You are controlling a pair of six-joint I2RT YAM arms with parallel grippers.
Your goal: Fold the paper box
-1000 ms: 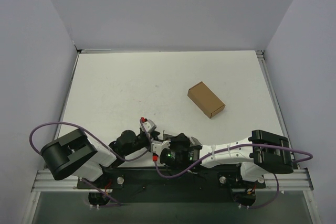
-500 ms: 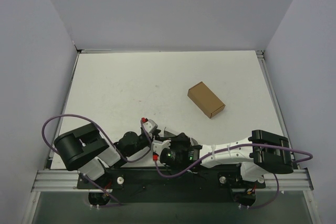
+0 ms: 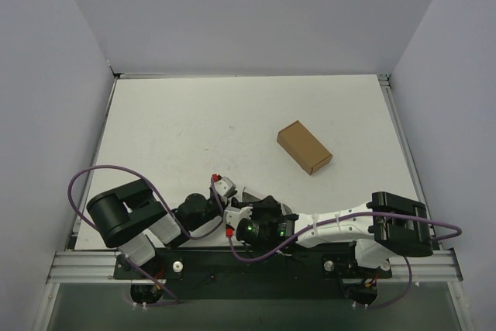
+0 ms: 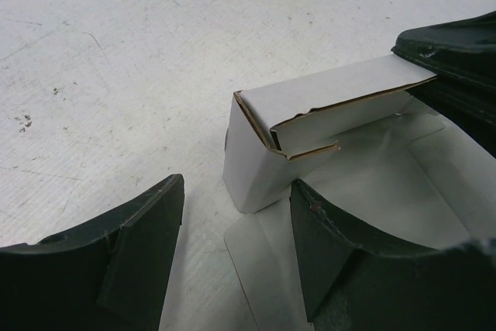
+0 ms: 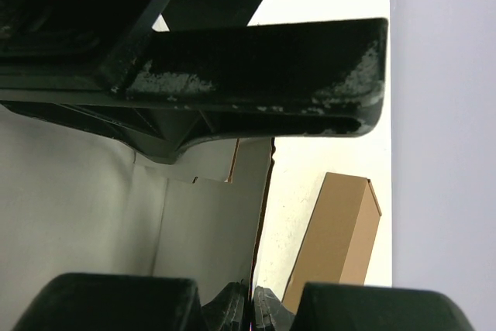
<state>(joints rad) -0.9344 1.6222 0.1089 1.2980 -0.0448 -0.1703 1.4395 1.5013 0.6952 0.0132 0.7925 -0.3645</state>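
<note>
The paper box is a white-grey card blank, partly folded, with one corner wall raised and a flap bent over it. My left gripper is open: one finger is over the bare table and the other finger over the blank's floor, with the raised corner just ahead of the gap. My right gripper is shut on the upright edge of a paper box wall. In the top view both grippers meet at the near middle and cover most of the blank.
A small closed brown cardboard box lies at the right middle of the white table, apart from the arms; it also shows as a brown box in the right wrist view. White walls enclose three sides of the table.
The left arm's elbow has swung to the right, toward the middle, and its wrist has shifted slightly. The right arm and the brown box have not moved.
</note>
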